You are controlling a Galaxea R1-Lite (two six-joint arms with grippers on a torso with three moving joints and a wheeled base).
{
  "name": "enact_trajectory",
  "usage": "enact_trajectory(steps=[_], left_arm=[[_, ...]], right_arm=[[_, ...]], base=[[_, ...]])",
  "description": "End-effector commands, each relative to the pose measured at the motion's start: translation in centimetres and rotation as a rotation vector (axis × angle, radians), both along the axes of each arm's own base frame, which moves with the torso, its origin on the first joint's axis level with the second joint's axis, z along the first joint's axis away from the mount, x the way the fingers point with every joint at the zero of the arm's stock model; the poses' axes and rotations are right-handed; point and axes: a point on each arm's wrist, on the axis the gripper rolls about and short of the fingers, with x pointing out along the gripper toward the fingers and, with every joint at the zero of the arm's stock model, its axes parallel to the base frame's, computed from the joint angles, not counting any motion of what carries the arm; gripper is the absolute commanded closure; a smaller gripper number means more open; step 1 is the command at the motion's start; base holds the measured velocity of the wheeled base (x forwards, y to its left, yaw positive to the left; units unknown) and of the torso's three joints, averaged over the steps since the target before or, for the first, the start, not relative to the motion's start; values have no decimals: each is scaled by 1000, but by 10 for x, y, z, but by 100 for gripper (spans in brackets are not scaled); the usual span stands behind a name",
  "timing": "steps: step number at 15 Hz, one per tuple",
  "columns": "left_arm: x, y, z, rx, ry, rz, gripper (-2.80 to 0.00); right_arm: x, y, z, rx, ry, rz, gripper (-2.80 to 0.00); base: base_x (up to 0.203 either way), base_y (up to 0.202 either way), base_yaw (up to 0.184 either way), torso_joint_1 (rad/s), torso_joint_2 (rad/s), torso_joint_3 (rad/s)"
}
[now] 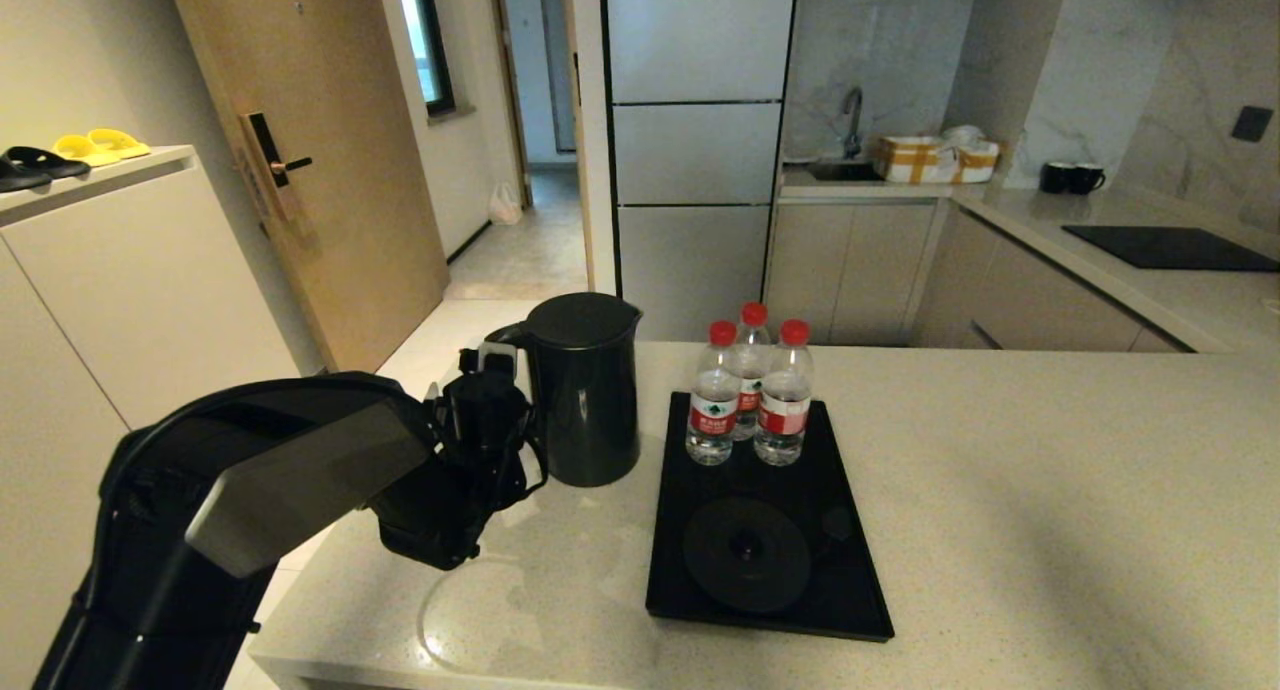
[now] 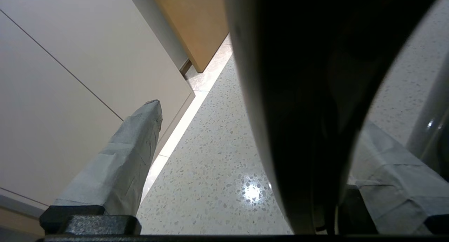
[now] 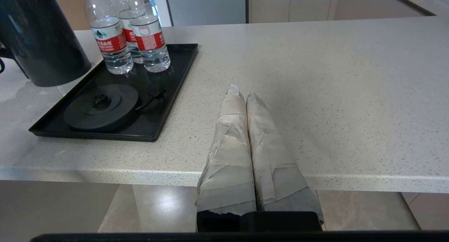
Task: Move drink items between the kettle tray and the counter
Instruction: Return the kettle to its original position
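Already the kettle (image 1: 583,390) stands on the surface (image 1: 1000,490) just left of the tray (image 1: 858,560), its base disc (image 1: 747,553) bare, the left claw (image 1: 497,370) spread open around the handle, gripping nothing, while the right claw (image 3: 245,98) idles closed.

I face a wooden door (image 1: 330,150) with a black handle. Left of that door stands a cream cabinet (image 1: 120,260) carrying 2 pairs of sandals (image 1: 70,152). Right of it, a hallway (image 1: 530,200) with a window, tall grey panels (image 1: 695,140), then a sink faucet (image 1: 852,120) and 2 black mugs (image 1: 1070,177).
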Motion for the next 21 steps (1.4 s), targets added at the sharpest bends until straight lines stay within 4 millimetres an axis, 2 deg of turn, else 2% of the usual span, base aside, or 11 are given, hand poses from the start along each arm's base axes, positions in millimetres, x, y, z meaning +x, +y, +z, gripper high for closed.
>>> enact_trajectory(steps=[1,3,4,12,18,21], left_arm=[[2,0,-2,-3,-9,5,-280],[5,-1,-1,-12,-27,4,-280],[7,-2,-2,-14,-36,3,0],[0,-4,11,-57,-77,-21,0],[-24,-2,37,-114,-91,-63,0],[-50,0,40,-167,-68,-76,0]], right_arm=[[0,0,0,0,0,-1,0],[0,0,0,0,0,0,0],[0,0,0,0,0,-1,0],[0,0,0,0,0,-1,0],[0,0,0,0,1,-1,0],[0,0,0,0,0,2,0]], base=[[0,0,0,0,0,0],[0,0,0,0,0,0],[0,0,0,0,0,0],[0,0,0,0,0,0],[0,0,0,0,0,0],[0,0,0,0,0,0]])
